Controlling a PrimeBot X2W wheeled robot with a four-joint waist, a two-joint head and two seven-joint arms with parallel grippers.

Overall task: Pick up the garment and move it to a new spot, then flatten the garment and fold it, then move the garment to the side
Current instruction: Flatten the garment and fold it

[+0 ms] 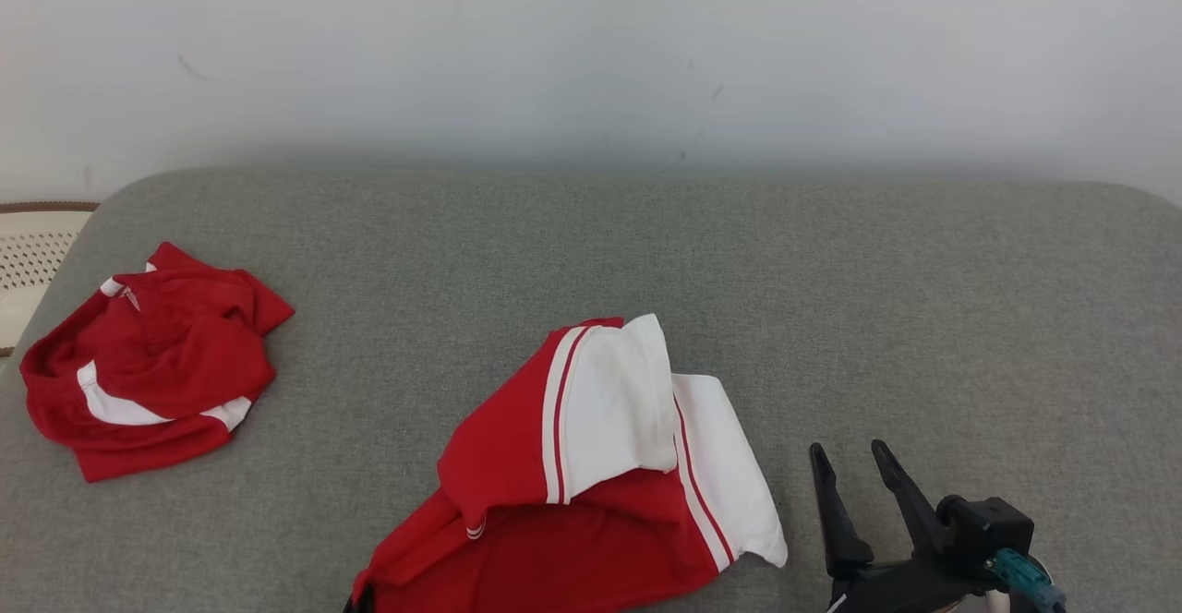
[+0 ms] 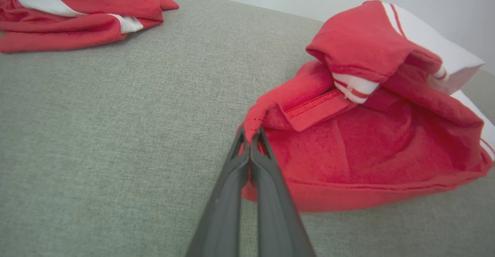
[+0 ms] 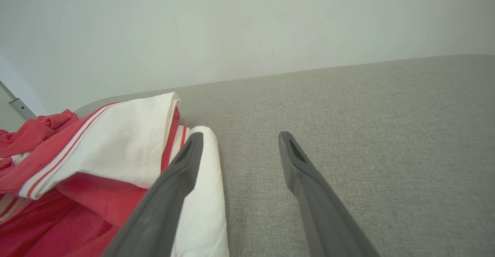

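Note:
A red garment (image 1: 591, 465) with white panels and thin stripes lies crumpled on the grey cushion, near the front edge in the head view. My left gripper (image 2: 250, 131) is shut on a red hem corner of the garment (image 2: 367, 141), pinching the cloth between its fingertips just above the cushion. To the garment's right, my right gripper (image 1: 847, 447) stands open with nothing between its fingers. In the right wrist view the gripper (image 3: 239, 141) hovers over bare cushion, its left finger beside the white edge of the garment (image 3: 116, 141).
A second red and white garment (image 1: 148, 364) lies bunched at the cushion's left end, also at the top left (image 2: 77, 13) of the left wrist view. The grey cushion (image 1: 739, 271) runs back to a white wall (image 1: 591, 41). A beige perforated object (image 1: 28, 253) sits beyond the left edge.

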